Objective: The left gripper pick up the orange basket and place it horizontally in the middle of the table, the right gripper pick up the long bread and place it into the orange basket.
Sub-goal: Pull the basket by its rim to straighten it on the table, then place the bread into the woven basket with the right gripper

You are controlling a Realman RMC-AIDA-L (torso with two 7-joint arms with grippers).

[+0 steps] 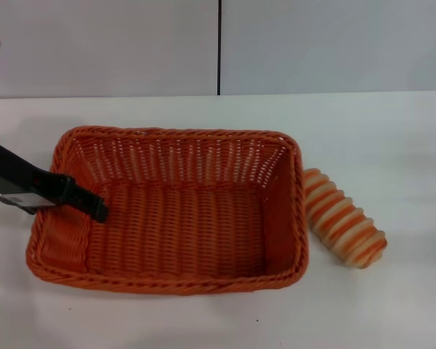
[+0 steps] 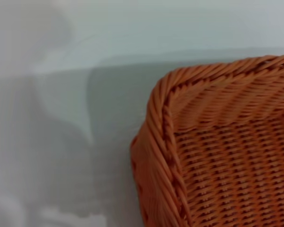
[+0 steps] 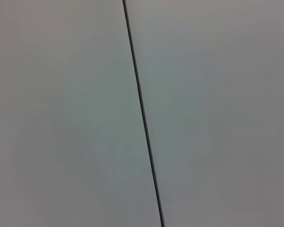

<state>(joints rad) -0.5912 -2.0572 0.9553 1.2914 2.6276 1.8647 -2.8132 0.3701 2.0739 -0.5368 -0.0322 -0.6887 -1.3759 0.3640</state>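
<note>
black slim left gripper [image 1: 94, 207]: over left rim of large orange woven basket [image 1: 171, 273], finger state unclear | striped oblong bread [image 1: 343, 217]: on white table [image 1: 392, 138], just beside basket's right wall

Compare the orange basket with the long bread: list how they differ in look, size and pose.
The orange basket is far bigger than the long bread. The basket is an open woven rectangle with sloping sides; the bread is a solid ridged loaf with rounded ends. The basket lies square across the table; the bread lies at a slant beside its right end. Both carry orange and rest on the table.
</note>
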